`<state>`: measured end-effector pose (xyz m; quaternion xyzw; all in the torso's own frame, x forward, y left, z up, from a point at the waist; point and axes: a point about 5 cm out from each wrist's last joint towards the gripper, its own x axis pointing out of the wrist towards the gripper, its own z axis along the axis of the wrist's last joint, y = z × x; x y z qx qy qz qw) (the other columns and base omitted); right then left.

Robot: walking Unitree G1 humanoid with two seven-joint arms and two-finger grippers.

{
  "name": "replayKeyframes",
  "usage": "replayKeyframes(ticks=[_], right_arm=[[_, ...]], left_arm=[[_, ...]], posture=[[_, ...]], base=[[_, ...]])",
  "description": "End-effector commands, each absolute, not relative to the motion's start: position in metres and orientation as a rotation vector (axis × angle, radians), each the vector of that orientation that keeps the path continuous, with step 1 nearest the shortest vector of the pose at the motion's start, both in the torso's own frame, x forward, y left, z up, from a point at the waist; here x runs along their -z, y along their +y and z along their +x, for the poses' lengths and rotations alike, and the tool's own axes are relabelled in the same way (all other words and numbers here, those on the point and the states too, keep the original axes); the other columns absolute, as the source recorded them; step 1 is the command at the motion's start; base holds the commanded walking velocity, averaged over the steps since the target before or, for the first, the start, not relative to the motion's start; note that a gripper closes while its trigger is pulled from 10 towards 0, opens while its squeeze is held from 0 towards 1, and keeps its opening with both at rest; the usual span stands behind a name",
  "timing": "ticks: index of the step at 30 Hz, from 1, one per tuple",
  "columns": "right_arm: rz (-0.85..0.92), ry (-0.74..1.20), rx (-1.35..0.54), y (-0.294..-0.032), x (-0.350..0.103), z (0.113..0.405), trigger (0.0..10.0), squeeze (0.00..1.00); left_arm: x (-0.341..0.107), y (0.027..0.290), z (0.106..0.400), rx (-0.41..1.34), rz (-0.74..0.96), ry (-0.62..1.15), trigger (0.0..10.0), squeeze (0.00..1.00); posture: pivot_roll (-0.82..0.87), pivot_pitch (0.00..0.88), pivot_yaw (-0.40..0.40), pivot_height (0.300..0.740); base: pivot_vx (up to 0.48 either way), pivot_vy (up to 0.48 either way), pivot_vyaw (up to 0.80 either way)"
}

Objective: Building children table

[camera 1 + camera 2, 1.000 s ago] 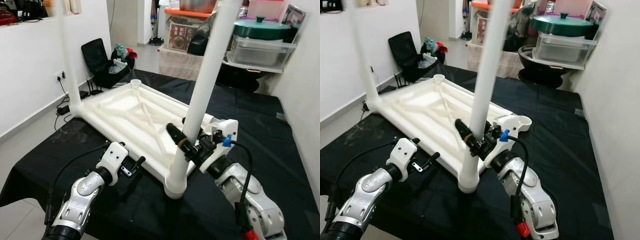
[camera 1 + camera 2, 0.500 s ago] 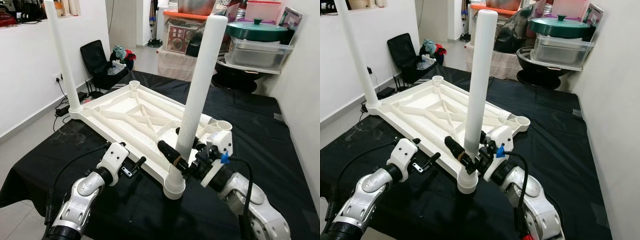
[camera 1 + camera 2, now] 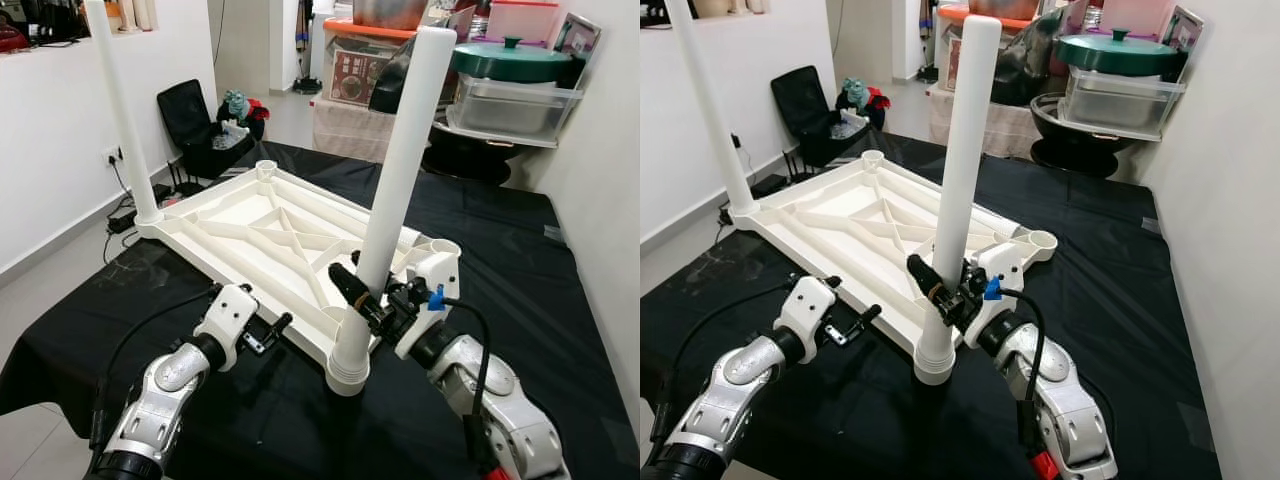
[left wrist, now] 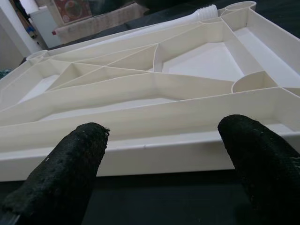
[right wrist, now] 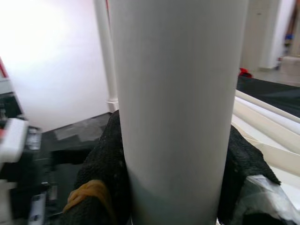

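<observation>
Fingers, right gripper [image 3: 362,298]: clamped on the lower part of the near table leg [image 3: 393,193], one finger [image 5: 102,173] either side.
Fingers, left gripper [image 3: 268,334]: spread apart, empty, just off the tabletop's near edge.
Tabletop [image 3: 262,229]: white, upside down on the black cloth [image 3: 500,250], ribs up.
Near table leg: upright in the near corner socket.
Far leg [image 3: 122,110]: upright at the left corner.
Leftover sockets: two corners open.

Right gripper [image 3: 362,300] fingers clamped tight, forearm angled inward, left gripper [image 3: 268,333] spread wide, held low
</observation>
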<state>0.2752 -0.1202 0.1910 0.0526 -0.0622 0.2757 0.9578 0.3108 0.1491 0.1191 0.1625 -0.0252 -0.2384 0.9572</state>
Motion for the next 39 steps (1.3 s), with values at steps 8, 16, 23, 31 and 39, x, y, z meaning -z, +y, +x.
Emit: replayKeyframes(ticks=[8,16,23,31,39], right_arm=[[0.000,0.085,-0.095,-0.171,-0.155,0.288,0.0,0.00],[-0.038,0.187,0.411,-0.222,-0.138,0.284,0.0,0.00],[0.029,0.232,0.451,-0.213,-0.131,0.280,4.2,0.00],[0.122,0.172,0.314,-0.197,-0.142,0.289,10.0,0.99],[0.135,0.090,0.147,-0.195,-0.163,0.303,10.0,0.00]], left_arm=[[-0.118,0.145,0.311,0.500,0.330,-0.053,10.0,0.00],[-0.117,0.145,0.310,0.496,0.330,-0.049,10.0,0.00],[-0.116,0.146,0.310,0.488,0.330,-0.044,10.0,0.00],[-0.116,0.146,0.311,0.485,0.328,-0.043,10.0,0.00],[-0.115,0.146,0.310,0.484,0.326,-0.042,10.0,0.00]], posture=[[0.03,0.000,-0.077,0.740],[0.03,0.000,-0.082,0.740],[0.03,0.000,-0.082,0.740],[0.03,0.000,-0.088,0.740],[0.03,0.000,-0.089,0.740]], base=[[0.000,0.000,0.00],[0.000,0.000,0.00],[0.000,0.000,0.00],[0.000,0.000,0.00],[0.000,0.000,0.00]])
